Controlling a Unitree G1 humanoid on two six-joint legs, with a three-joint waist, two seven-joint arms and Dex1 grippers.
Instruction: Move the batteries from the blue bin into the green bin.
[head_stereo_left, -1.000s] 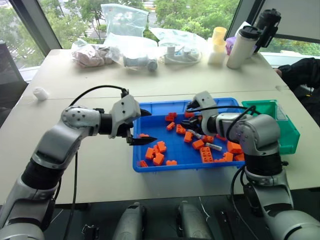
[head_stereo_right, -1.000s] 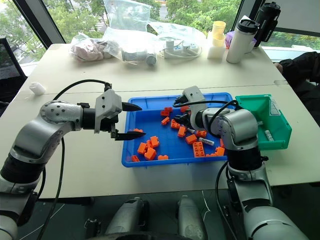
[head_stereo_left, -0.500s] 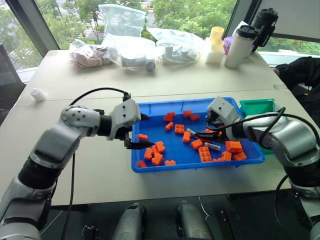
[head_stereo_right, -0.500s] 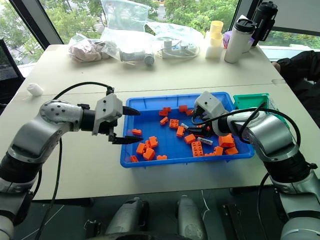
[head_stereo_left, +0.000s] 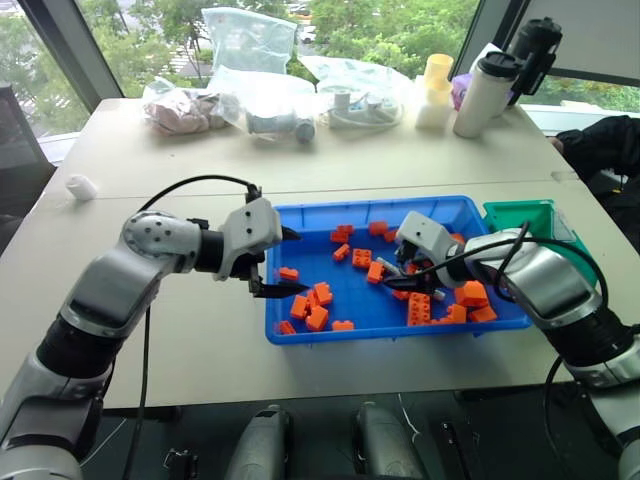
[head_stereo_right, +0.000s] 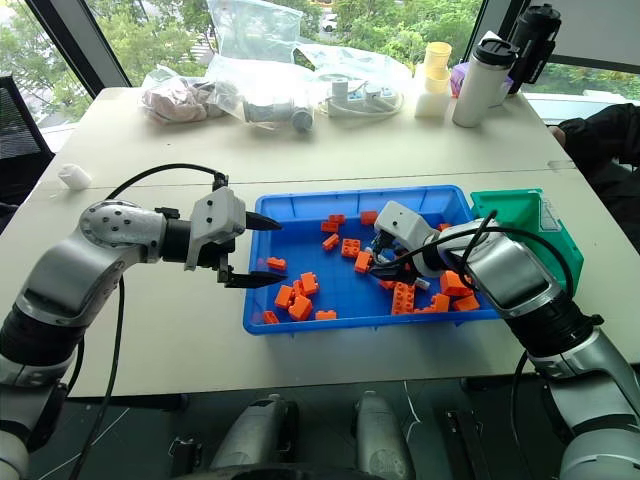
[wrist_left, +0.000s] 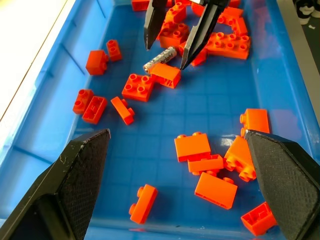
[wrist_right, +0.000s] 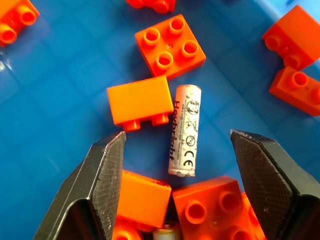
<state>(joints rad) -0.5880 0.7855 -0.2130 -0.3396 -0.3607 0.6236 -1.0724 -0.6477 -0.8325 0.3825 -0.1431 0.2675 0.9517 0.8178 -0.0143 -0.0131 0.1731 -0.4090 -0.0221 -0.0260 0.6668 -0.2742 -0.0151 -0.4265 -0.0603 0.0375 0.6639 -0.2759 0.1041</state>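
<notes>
The right gripper (wrist_right: 175, 165) hangs with its black fingers spread wide, straddling one small silver-grey cylindrical battery (wrist_right: 184, 130) that lies flat on the floor of the large shallow bright-blue plastic bin (head_stereo_left: 300, 333), touching an orange toy brick (wrist_right: 140, 103) (nothing is gripped). That arm reaches in from the right, angled downward. The left gripper (head_stereo_left: 283, 262) hovers over the bin's left end, fingers also parted and empty, pointing right. A second battery end (wrist_right: 166, 233) peeks between bricks near the right fingers. The small, deeper green plastic bin (head_stereo_left: 525, 214) sits just beside the blue one's right end. Both rest on a pale beige table (head_stereo_left: 180, 180) before large windows; clear bags (head_stereo_left: 250, 40), two bottles and a cup stand along its far edge.
</notes>
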